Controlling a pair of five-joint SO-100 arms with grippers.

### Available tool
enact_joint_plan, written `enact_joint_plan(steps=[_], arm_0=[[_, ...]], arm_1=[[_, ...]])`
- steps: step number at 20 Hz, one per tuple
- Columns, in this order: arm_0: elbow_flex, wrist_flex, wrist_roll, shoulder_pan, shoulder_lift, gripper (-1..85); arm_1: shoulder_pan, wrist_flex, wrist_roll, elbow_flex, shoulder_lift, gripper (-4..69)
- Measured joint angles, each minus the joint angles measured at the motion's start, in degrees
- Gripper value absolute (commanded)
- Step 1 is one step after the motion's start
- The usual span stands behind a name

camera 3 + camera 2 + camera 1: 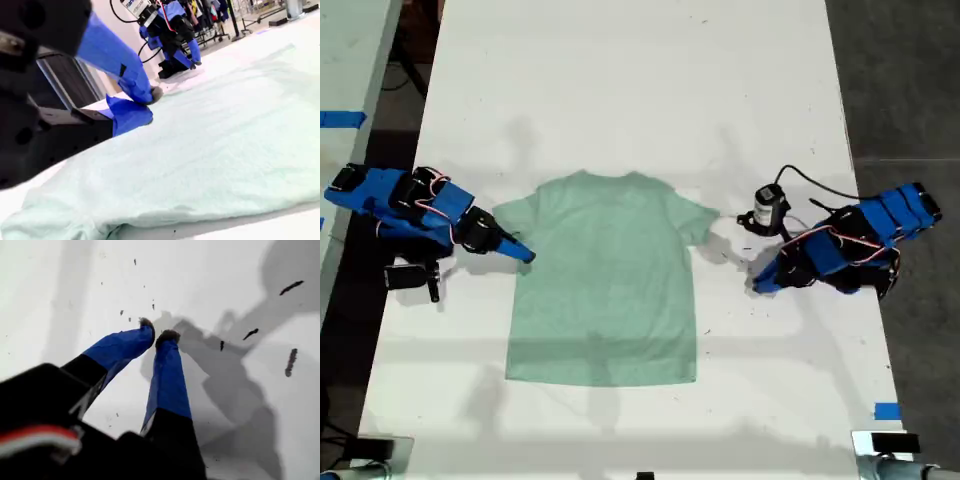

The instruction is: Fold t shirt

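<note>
The pale mint-green t shirt (605, 290) lies flat and spread out on the white table (620, 90), neck toward the far side. My second gripper (527, 256) comes in from the exterior view's left, its tip at the shirt's side edge just under a sleeve. In the second wrist view its blue fingers (135, 112) sit shut at the edge of the cloth (225, 125); no cloth is lifted. My first gripper (758, 285) rests on bare table at the exterior view's right, clear of the shirt. Its tips (157, 335) are almost touching, with nothing between them.
A small camera unit with a black cable (765, 207) sticks out from the first arm near the shirt's other sleeve. Blue tape (886, 411) marks the table's near corner at the exterior view's right. The floor drops away past both long table edges.
</note>
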Motion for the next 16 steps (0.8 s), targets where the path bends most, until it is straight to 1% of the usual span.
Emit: enact_joint_plan(steps=[2,3,4,5,6,7,8,9,10,11,12,13,14,15,16], arm_0=[[0.00,0.00,0.00,-3.16,0.00,2.0],[0.00,0.00,-0.26,-6.33,0.00,2.9],[0.00,0.00,-3.34,-9.05,0.00,2.9],[0.00,0.00,-8.70,-10.99,0.00,3.1],[0.00,0.00,-12.39,-11.60,0.00,3.1],[0.00,0.00,-12.30,-11.87,0.00,3.1],[0.00,0.00,-11.43,-12.39,0.00,3.1],[0.00,0.00,-10.46,-12.74,0.00,3.1],[0.00,0.00,-9.93,-12.74,0.00,3.4],[0.00,0.00,-10.02,-13.18,0.00,4.1],[0.00,0.00,-11.60,-13.45,0.00,4.7],[0.00,0.00,-15.47,-13.27,0.00,9.3],[0.00,0.00,-20.65,-12.66,0.00,17.2],[0.00,0.00,-26.54,-9.67,0.00,18.4],[0.00,0.00,-29.97,-6.33,0.00,18.4]], arm_1=[[5.36,0.00,0.09,0.00,0.00,4.5],[8.70,0.00,2.90,0.00,0.00,5.2],[11.87,0.00,9.67,0.00,0.00,5.7],[13.62,0.00,19.60,0.00,0.00,6.0],[13.18,0.00,29.53,0.00,0.09,17.8],[13.71,-0.18,37.97,0.00,0.09,28.7],[15.47,-0.88,41.22,0.00,0.09,16.7],[16.17,-2.72,39.90,0.00,0.09,6.1],[18.37,-5.36,37.27,-0.18,0.09,-0.3],[21.45,-10.20,33.84,-0.18,-0.18,-0.7],[24.79,-15.21,31.99,-1.41,-2.37,-0.8],[27.86,-17.75,31.20,-4.66,-9.05,-0.7],[30.85,-19.07,30.41,-9.58,-18.19,-0.2],[33.13,-20.65,29.44,-15.82,-28.56,-0.1],[34.54,-21.62,28.65,-21.27,-37.27,-0.1]])
